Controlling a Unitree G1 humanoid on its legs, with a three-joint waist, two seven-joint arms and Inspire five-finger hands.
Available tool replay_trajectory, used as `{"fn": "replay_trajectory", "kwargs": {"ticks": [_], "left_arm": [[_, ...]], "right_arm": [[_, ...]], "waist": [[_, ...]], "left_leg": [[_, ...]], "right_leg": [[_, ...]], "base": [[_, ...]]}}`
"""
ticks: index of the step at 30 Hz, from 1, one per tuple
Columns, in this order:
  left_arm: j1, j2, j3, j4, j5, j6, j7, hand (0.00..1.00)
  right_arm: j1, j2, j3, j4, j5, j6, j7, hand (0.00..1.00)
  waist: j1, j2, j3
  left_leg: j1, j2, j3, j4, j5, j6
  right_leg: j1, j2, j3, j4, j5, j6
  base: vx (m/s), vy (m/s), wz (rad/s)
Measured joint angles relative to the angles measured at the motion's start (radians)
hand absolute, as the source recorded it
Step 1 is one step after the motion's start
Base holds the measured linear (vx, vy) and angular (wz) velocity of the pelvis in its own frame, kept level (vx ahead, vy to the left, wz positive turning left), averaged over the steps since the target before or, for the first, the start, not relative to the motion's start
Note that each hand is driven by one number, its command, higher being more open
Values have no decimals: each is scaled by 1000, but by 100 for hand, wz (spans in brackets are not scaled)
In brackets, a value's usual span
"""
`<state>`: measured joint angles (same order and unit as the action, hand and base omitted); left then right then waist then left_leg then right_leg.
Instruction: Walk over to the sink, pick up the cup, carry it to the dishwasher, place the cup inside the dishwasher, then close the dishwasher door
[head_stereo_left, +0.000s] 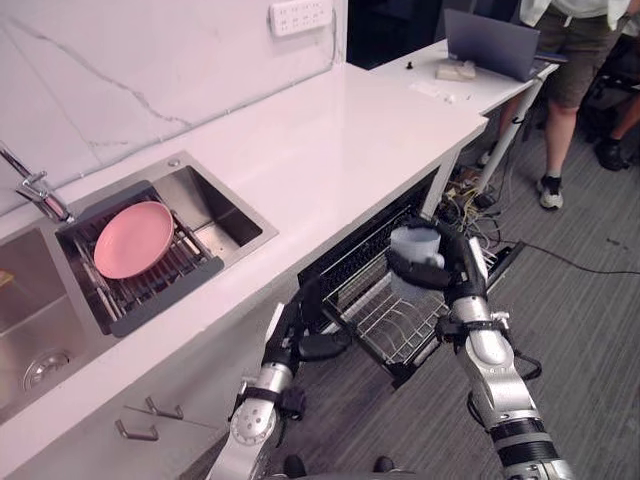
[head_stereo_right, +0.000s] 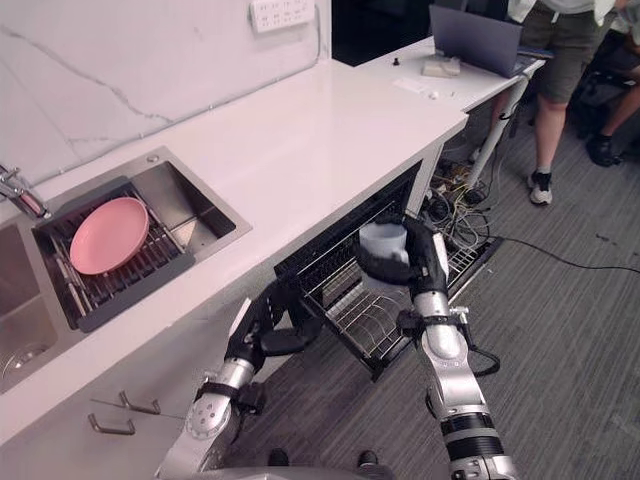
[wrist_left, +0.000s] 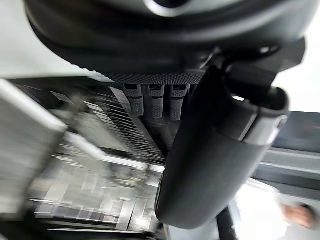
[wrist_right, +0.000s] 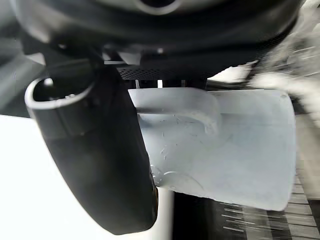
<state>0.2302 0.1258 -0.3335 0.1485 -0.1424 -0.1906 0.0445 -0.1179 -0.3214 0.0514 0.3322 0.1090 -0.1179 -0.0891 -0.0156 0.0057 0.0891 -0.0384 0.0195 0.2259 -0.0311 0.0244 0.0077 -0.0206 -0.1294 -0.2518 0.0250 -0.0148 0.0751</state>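
A pale blue cup (head_stereo_left: 415, 245) is held upright in the right hand (head_stereo_left: 443, 272), whose fingers and thumb curl around its body. It hangs just above the pulled-out wire rack (head_stereo_left: 392, 332) of the open dishwasher (head_stereo_left: 345, 262) under the white desk (head_stereo_left: 330, 140). The left hand (head_stereo_left: 300, 338) is by the rack's near corner; its fingers are open. A pink plate (head_stereo_left: 133, 240) lies in the sink (head_stereo_left: 225, 215).

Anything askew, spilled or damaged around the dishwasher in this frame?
Nothing stands out. The right hand holds the cup over the pulled-out dishwasher rack, with no spill visible. The left hand is beside the rack, and the pink plate lies on the sink drainer.
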Motion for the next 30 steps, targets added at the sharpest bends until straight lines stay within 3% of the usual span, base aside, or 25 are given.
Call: {"fn": "replay_trajectory", "kwargs": {"ticks": [7, 12, 13, 18, 25, 30], "left_arm": [[-41, 32, 69, 109, 26, -1, 4, 90], [-125, 30, 138, 246, 27, -1, 75, 90], [-133, 30, 144, 257, 27, -1, 83, 90], [-182, 21, 185, 303, 25, -1, 132, 90], [-227, 4, 190, 332, 25, -1, 152, 90], [-234, -12, 230, 340, 25, -1, 155, 90]], "right_arm": [[-274, -57, 0, 269, -115, 19, -44, 30], [-555, -130, -3, 485, -165, 30, -115, 30], [-576, -138, -4, 506, -174, 31, -120, 90], [-638, -158, -10, 568, -181, 58, -153, 90], [-634, -122, -83, 533, -170, 75, -178, 90], [-510, -85, -117, 263, -135, 71, -201, 90]], "waist": [[20, 9, 205], [49, 46, 311], [52, 50, 317], [71, 57, 344], [73, 56, 351], [62, 40, 361]], "left_leg": [[-138, -8, -54, 57, 40, 13], [-244, -19, -87, 72, 86, 17], [-253, -20, -90, 72, 90, 18], [-311, -33, -107, 70, 113, 20], [-318, -36, -112, 59, 123, 21], [-274, -33, -115, 55, 118, 15]], "right_leg": [[-157, -37, -49, 171, -39, -19], [-287, -68, -70, 284, -58, -35], [-299, -71, -72, 292, -59, -37], [-385, -101, -80, 378, -94, -43], [-400, -106, -83, 396, -109, -45], [-345, -99, -87, 369, -108, -44]], "base": [[-159, 10, 29], [-141, 16, 24], [-71, 8, 16], [-31, -5, 15], [40, -12, 3], [48, 8, -1]]}}
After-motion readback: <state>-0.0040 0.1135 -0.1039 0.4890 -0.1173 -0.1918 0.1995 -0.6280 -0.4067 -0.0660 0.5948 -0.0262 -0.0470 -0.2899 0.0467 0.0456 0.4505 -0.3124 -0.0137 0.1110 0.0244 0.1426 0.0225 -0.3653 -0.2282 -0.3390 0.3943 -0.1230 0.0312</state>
